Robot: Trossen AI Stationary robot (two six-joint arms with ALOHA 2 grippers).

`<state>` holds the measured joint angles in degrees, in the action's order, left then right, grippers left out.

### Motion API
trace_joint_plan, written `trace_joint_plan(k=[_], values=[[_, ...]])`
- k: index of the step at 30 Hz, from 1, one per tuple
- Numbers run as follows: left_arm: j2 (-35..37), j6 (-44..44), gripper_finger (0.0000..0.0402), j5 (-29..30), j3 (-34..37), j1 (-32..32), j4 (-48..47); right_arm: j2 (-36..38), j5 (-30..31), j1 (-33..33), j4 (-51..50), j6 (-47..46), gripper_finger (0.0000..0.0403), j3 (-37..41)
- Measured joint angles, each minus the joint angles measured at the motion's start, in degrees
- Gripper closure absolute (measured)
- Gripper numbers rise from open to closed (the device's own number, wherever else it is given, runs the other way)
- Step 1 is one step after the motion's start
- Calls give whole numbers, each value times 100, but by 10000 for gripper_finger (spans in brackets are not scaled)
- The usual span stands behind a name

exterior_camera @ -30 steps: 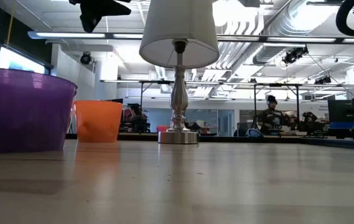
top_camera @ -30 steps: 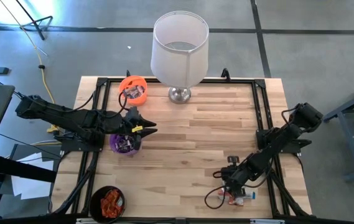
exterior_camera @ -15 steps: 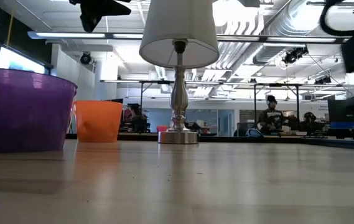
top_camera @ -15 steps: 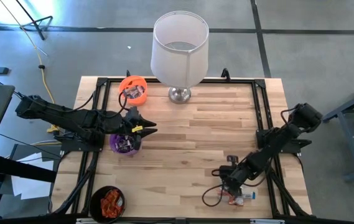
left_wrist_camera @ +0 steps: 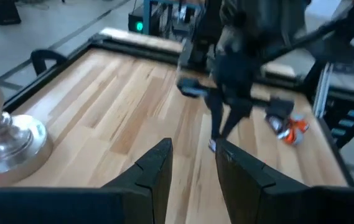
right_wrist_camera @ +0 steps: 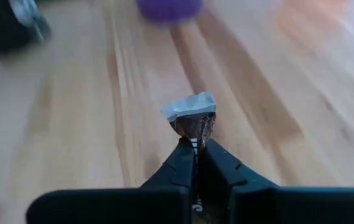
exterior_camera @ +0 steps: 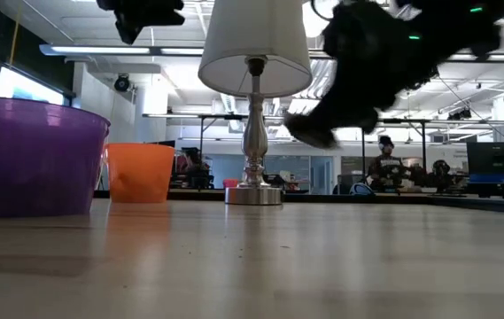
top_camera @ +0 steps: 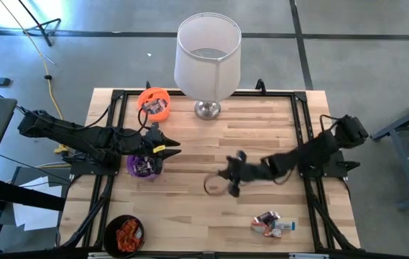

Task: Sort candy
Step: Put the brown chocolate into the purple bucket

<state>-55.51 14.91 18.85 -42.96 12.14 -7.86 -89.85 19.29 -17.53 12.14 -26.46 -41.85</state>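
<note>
While right gripper point(right_wrist_camera: 195, 144) jaws pinch brown candy point(right_wrist_camera: 191, 116), left gripper point(top_camera: 167, 146) jaws apart, purple cup point(top_camera: 144, 165) w/ sweets.

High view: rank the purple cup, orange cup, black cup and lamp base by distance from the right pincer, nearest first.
From the right pincer, shut on a brown candy mid-table:
1. Lamp base, at the far edge.
2. Purple cup, beside the left pincer.
3. Orange cup, at the far left, and black cup, at the near left: too close to call.

Grey concrete floor point(top_camera: 377, 43) surrounds the wooden table point(top_camera: 262, 129). Beyond it, an open workshop with ceiling ducts point(exterior_camera: 384, 40) and strip lights
</note>
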Motion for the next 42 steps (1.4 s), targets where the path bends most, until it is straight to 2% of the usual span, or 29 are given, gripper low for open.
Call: trace_joint_plan(k=[3, 6, 13, 19, 22, 25, 31, 35, 42], values=[[0, -7, 292, 1, 0, 0, -295, 0, -649, 519, 750, 181, 397, 0], [0, -3, 292, 2, 0, 0, -504, -46, -947, 850, 1320, 259, 397, -92], [0, -12, 292, 4, 0, 0, -603, -852, -1505, 1136, 826, 975, 397, -1363], [0, -157, 292, 102, 0, 2, -657, -1792, -1506, 1290, 284, 1630, 397, -2819], [12, -43, 292, 553, 0, 2, -706, -2170, -1504, 1391, 249, 1623, 397, -3364], [125, 38, 292, 1249, 0, 2, -897, -2463, -1506, 1480, 333, 1643, 397, -3706], [453, 42, 292, 2420, 0, 0, -1408, -2926, -1914, 1609, 1172, 1593, 398, -3978], [639, 37, 292, 2662, 0, 0, -1575, -3136, -1948, 1606, 1647, 1589, 398, -4112], [823, -11, 292, 2773, 0, 0, -1816, -3614, -2008, 1606, 1743, 1600, 398, -4760]])
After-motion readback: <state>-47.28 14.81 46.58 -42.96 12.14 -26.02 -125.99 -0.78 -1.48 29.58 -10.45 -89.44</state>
